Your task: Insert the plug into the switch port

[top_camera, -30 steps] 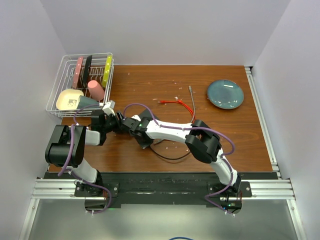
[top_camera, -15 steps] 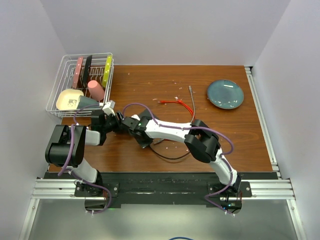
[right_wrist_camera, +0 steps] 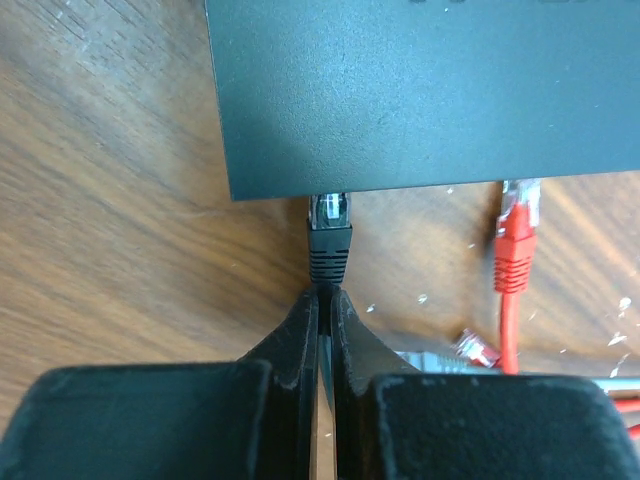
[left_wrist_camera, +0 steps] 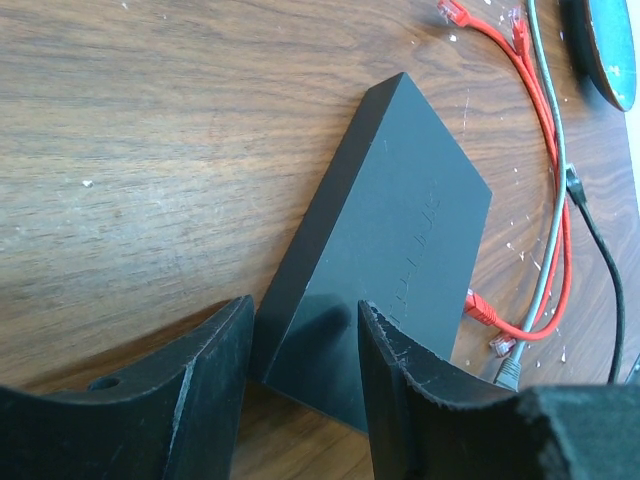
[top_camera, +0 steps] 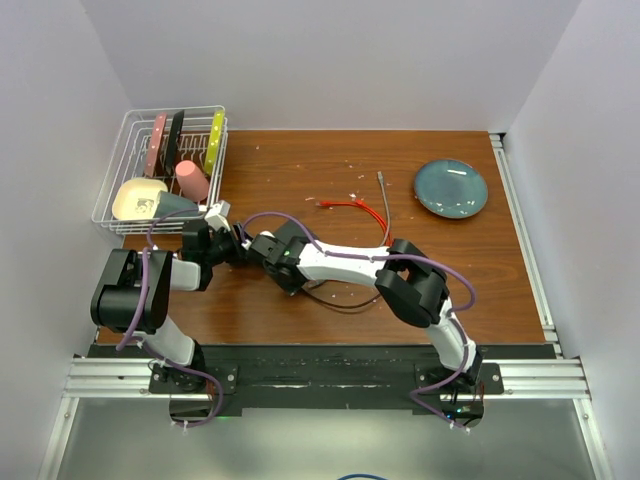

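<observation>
- The flat black box (left_wrist_camera: 400, 230) has raised letters on its top. They are too faint to read.
- No other words, numbers or signs can be read anywhere.

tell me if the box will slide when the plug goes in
The box looks thin and light on smooth tabletop, so it may slide; the left gripper on its corner should brace it. Lying flat, it shouldn't tip.

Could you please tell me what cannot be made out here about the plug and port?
- Switch port: right wrist view, hidden under the edge of the switch, so how deep the black plug sits is unclear.
- Top view: plug covered by the right arm.
- Left wrist view: port edge faces away, behind the switch.
</observation>
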Available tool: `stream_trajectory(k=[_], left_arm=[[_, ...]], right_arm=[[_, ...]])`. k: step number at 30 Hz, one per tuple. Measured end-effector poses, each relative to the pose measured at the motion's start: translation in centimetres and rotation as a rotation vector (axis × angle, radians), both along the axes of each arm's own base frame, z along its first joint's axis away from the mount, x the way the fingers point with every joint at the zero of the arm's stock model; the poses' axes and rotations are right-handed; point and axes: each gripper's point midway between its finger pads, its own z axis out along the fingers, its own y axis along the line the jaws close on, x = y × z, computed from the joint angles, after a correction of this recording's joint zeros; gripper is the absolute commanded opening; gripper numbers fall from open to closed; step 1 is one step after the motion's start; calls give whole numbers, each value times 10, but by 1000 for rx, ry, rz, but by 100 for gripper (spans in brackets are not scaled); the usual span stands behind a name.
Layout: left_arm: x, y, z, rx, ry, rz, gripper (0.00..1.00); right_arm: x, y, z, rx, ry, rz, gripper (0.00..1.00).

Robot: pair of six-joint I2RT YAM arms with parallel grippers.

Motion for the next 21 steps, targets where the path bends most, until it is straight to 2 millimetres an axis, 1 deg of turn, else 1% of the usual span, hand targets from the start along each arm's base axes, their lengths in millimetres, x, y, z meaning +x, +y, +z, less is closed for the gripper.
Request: stream_trajectory(k=[8,21], left_arm=[[2,2,0,5,-4,9,50],[10,7,2,24,-36,22,33]], right_arm=[[11,-1,1,9,-67,42,0],[22,1,3,11,-102,84,0]])
